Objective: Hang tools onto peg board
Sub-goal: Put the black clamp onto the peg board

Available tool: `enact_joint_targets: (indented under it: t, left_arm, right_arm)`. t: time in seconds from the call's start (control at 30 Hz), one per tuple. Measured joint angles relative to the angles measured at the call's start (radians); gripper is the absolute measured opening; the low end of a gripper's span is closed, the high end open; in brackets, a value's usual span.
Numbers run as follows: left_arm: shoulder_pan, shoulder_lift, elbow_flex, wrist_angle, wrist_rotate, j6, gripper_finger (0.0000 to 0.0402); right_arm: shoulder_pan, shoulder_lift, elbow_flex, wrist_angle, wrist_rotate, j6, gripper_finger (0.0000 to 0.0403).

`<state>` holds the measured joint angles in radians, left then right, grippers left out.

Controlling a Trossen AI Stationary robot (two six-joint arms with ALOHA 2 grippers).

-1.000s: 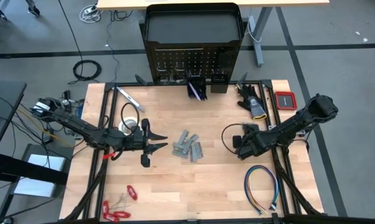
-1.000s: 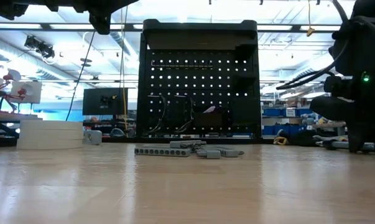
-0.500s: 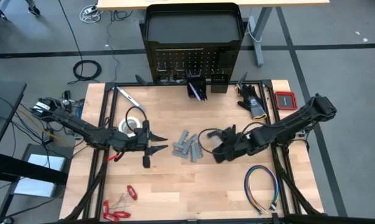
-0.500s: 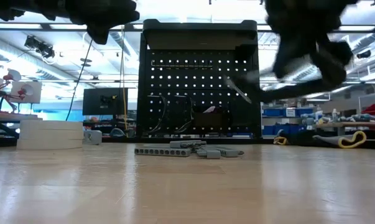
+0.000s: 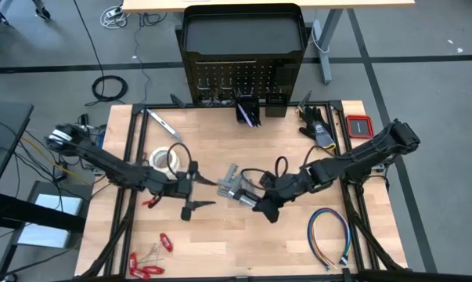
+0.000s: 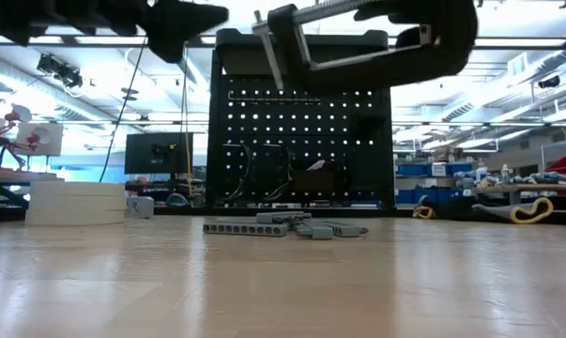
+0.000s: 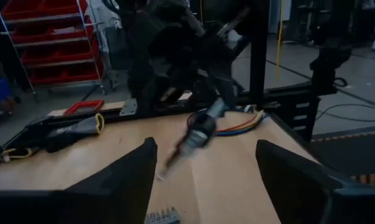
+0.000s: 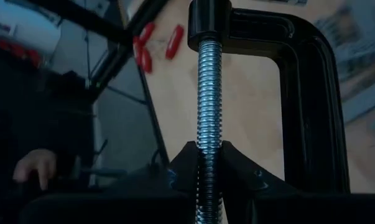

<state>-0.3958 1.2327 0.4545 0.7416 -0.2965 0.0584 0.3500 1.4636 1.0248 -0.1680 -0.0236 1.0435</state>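
Above the middle of the table (image 5: 298,235), the right gripper (image 5: 261,205) is clamped on the black C-clamp (image 6: 376,42), which it carries clear of the wood with the silver screw running straight out ahead of its fingers. Facing it from just across the gap, the left gripper (image 5: 195,190) stands with its fingers (image 7: 122,180) spread wide and nothing between them.

The likeliest trouble, judging by the layout, is a fumbled transfer: the clamp looks heavy and lopsided, so if the right gripper lets go before the left one has closed squarely on the frame, it could swing or drop. It would land on the grey metal pieces (image 5: 234,186), which lie directly below and between the two grippers, scattering them. The two grippers are also close enough to knock together.

From the right gripper, the peg board (image 5: 243,78) stands well apart, upright at the far edge of the table. The white tape rolls (image 5: 163,160) lie just beyond the left gripper, and the red-handled hand tools (image 5: 145,266) sit near the front corner behind it.
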Motion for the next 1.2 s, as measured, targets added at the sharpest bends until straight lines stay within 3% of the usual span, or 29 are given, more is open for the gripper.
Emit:
enact_joint_targets:
  t: [0.27,0.37,0.57,0.93,1.2]
  left_arm:
    - [0.0,0.175,0.094,0.063,0.046,0.024,0.028]
    - [0.0,0.22,0.135,0.034,0.106,0.044,0.028]
    - [0.0,0.267,0.174,0.022,0.127,0.073,0.0267]
    - [0.0,0.267,0.176,0.075,0.124,0.074,0.014]
    - [-0.002,0.264,0.176,0.101,0.137,0.079,0.007]
  right_arm:
    - [-0.014,0.073,0.0,0.115,-0.124,-0.062,0.0055]
    - [-0.021,0.074,0.0,0.173,-0.134,-0.082,0.0055]
    - [-0.027,0.074,0.0,0.212,-0.154,-0.095,0.0055]
    - [-0.03,0.074,0.0,0.279,-0.149,-0.097,0.0055]
    - [-0.029,0.072,0.0,0.31,-0.142,-0.097,0.0055]
